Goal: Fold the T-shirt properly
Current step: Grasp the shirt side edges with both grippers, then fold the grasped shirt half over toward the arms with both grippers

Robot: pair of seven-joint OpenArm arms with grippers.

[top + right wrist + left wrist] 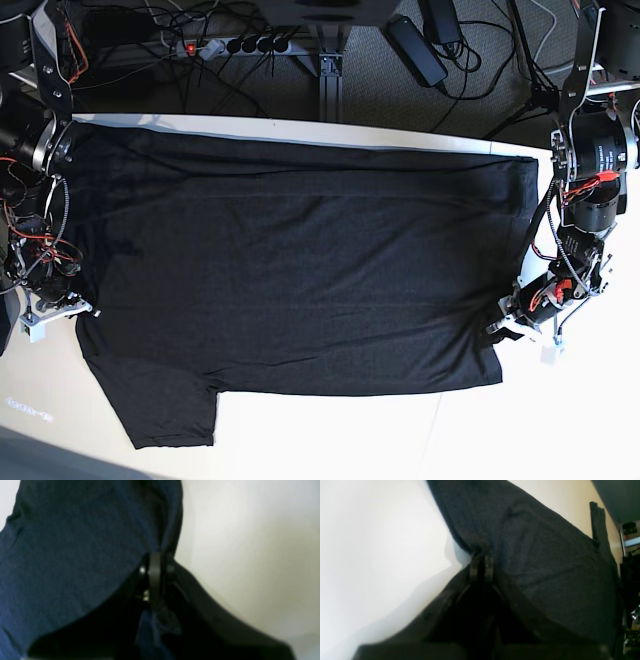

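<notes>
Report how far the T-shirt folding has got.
Done: the T-shirt lies on the table with its far side folded in, one sleeve showing at the near edge. In hand: the left pincer and right pincer are each shut on a side edge of the fabric. Left: the near side's fold and the rest of the folding.

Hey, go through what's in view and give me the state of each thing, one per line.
T-shirt: laid flat on the table, plain side up, far side folded in, one sleeve lying out at the near corner.
Left gripper: shut on the T-shirt's edge.
Right gripper: shut on the T-shirt's edge.
Table: white, mostly covered by the T-shirt.
Power strip: on the floor behind the table, red switch lit.
</notes>
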